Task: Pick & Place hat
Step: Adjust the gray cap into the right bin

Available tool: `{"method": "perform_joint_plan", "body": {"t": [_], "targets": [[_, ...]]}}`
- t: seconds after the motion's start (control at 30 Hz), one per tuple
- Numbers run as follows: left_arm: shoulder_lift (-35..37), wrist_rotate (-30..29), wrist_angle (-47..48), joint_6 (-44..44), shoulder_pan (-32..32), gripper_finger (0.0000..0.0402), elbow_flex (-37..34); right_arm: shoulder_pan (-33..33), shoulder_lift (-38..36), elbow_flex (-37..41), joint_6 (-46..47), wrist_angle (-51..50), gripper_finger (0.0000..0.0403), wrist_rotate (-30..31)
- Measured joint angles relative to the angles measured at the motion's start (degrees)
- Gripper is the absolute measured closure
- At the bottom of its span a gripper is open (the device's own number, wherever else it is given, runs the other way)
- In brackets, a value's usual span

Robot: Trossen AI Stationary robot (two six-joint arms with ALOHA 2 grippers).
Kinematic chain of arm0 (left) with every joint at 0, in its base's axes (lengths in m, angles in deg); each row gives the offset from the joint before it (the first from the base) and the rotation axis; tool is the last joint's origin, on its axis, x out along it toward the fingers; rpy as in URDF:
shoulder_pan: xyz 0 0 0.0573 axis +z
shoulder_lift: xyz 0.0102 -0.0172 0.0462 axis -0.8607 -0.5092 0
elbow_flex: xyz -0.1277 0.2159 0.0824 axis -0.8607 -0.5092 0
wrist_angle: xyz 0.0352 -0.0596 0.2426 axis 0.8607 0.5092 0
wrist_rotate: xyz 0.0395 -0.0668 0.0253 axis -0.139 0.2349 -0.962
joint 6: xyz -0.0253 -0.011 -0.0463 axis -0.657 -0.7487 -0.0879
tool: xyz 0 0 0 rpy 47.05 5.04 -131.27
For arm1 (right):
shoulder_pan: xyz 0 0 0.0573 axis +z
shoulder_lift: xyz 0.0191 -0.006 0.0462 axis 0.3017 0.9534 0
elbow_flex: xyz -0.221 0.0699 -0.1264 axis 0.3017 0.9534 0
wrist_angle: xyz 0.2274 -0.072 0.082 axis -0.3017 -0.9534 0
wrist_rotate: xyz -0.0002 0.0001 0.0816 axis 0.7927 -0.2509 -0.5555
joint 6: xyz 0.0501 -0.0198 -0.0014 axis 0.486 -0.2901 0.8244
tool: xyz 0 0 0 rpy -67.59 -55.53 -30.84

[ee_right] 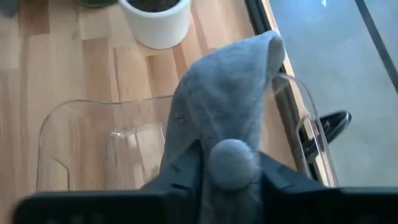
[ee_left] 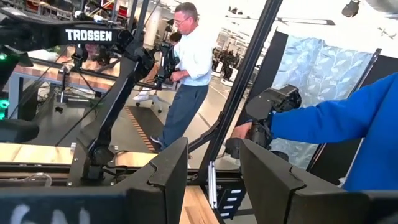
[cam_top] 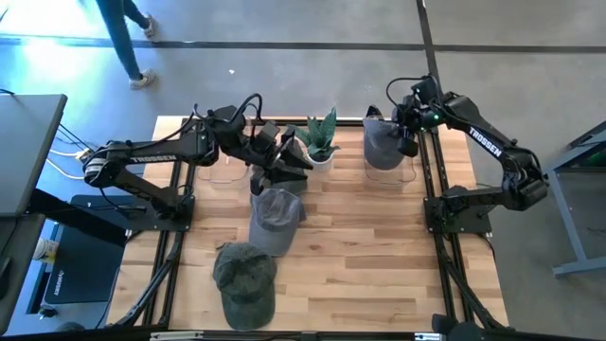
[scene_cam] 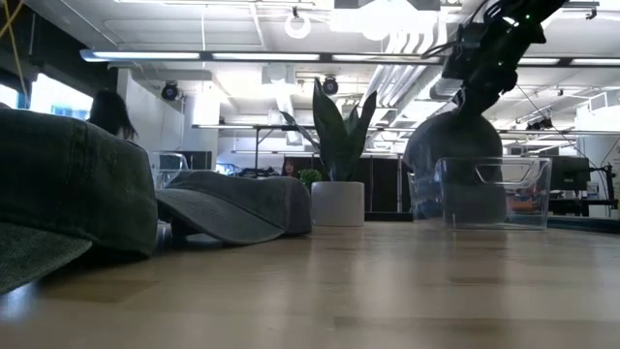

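Note:
A grey hat hangs from my right gripper over a clear bin at the table's far right. In the low view this hat reaches down into the bin. A grey cap lies mid-table on its brim and crown, and a dark green hat rests near the front edge. My left gripper hovers open above the grey cap's far end, touching nothing. The left wrist view shows its fingers pointing level at the room. My right gripper pinches the grey hat at its crown top, the round button sitting between the two fingers. The fingers come from above, pointing down. The hat hangs below them, its lower part down inside the clear bin.
A snake plant in a white pot stands at the far edge between the two arms. A metal frame rail runs beside the bin. People stand and walk beyond the table. Bare wood lies at the near right.

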Motion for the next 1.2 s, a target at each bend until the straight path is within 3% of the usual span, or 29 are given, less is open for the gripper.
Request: {"method": "perform_joint_plan", "body": {"t": [0.1, 0.27, 0.63, 0.77, 1.03, 1.2], "targets": [[-0.91, 0.06, -0.59, -0.01, 0.00, 0.0259, 0.05, 0.13, 0.07, 0.00, -8.84, 0.06, 0.0389, -0.20], [-1.36, 1.09, -0.01, -0.70, 0.00, 0.0259, -0.03, -1.29, 2.87, -0.02, -13.11, 2.49, 0.0362, -4.72], [-2.36, 2.97, -0.16, -3.17, 0.00, 0.0259, 0.03, -0.58, 8.18, -0.09, -3.89, 8.49, 0.0380, 6.33], [-2.37, 2.97, -0.38, -3.15, 0.00, 0.0259, 0.03, 0.88, 7.47, -0.39, -2.36, 8.31, 0.0365, 10.40], [-2.36, 2.95, -0.17, -3.02, 0.00, 0.0259, 0.03, 3.31, 7.24, -7.27, -0.44, -4.60, 0.0282, 7.07], [-2.36, 2.95, -0.21, -3.02, 0.00, 0.0259, 0.03, 3.30, 7.22, -8.29, 0.59, -8.08, 0.0311, 2.82]]}}
